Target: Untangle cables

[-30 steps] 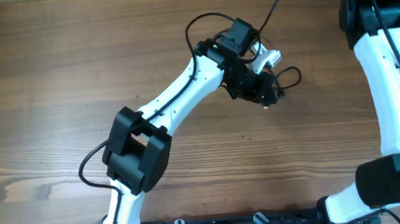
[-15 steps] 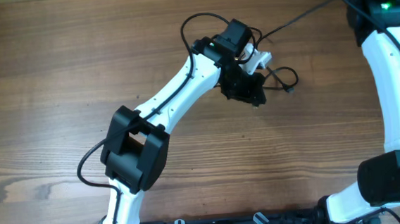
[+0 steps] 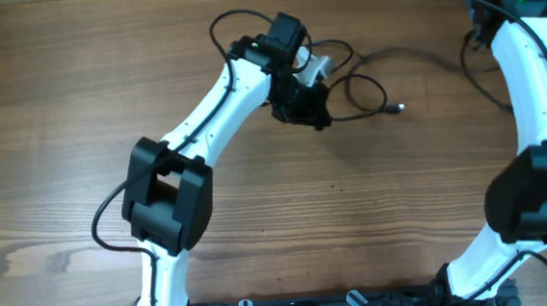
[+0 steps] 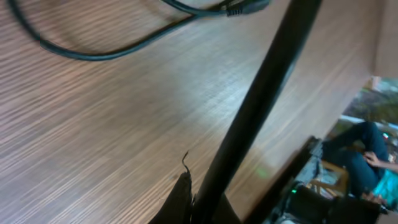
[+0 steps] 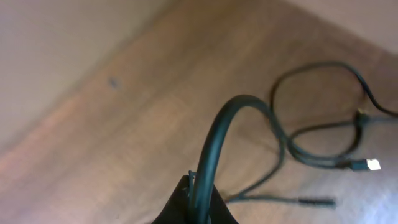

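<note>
L gripper [image 4: 191,208] is clamped tight on one strand [image 4: 261,93] of the cables [image 3: 370,86]; the strand runs straight up out of the jaws but is slack further on, and the gripper is drawing it left while the R gripper comes down. R gripper [image 5: 196,199] is likewise closed narrow on a strand, which arches up from the jaws and drops back to the table [image 3: 75,80]; whether both hold the same cord, can't tell, tho' overhead a line does run from the L side toward the R arm at the far right corner.

Arms stand well apart, L near table centre-top, R at the far right edge; prob. so the spread pulls loops open rather than tightening them.

Rest of the cables lie loose just right of the L gripper: a couple of open loops w/ a plug [image 3: 401,108] lying free at their right side; R wrist view shows more loops and a metal-tipped plug end [image 5: 372,164] flat on the wood; not a tight knot now, but loops overlap, so untangling looks part done.

Containers: none in view; nothing is held in anything.
</note>
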### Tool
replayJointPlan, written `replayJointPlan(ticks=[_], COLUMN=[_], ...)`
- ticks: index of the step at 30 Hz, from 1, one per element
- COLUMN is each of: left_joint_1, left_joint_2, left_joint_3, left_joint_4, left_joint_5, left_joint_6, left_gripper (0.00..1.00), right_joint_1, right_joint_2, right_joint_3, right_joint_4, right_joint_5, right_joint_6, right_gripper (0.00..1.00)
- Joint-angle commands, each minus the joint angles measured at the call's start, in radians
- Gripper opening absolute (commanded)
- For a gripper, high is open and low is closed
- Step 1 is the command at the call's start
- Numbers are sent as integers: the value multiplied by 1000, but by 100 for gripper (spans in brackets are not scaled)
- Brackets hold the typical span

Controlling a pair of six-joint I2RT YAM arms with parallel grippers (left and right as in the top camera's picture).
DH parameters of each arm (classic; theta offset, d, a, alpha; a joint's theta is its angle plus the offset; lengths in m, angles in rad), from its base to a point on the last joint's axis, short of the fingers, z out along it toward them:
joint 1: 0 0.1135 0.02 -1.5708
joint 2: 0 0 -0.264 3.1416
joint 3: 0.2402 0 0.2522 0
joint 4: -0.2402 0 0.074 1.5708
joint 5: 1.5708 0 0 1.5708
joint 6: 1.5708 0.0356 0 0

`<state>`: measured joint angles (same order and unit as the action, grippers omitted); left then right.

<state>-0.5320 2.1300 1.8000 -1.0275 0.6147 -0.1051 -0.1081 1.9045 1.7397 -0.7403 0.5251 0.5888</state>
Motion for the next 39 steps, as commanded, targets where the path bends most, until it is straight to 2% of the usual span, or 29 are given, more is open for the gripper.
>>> replayJointPlan(ticks=[1,8,13,15,23,28,35,39], left_joint_1=[91,332,474,506,524,524,524,524], left_joint_2=[13,13,13,13,13,13,13,13], left_joint_3=[-3,-3,-3,-3,-3,-3,-3,-3], left_joint_4=[-28,-16,-21,-29,-35,-36,-40,-40], left_joint_5=[-119,-145,-143,-141,-142,-146,-190,-198], left_joint_6=[18,-63,-87,-86,-82,-82,-83,-83], left_gripper=[4,4,4,4,4,4,4,4], right_joint_1=[5,39,90,105,94,71,28,26], right_joint_2=[-5,-5,-17,-33,-122,-184,-270,-286], right_joint_3=[7,7,7,17,181,290,302,302], right_joint_4=[-34,-115,-60,-28,115,232,434,467], right_joint_5=[8,-148,-220,-208,-111,16,138,154], right_joint_6=[-47,-169,-334,-354,-351,-350,-354,-350], right_gripper=[4,4,4,4,4,4,4,4])
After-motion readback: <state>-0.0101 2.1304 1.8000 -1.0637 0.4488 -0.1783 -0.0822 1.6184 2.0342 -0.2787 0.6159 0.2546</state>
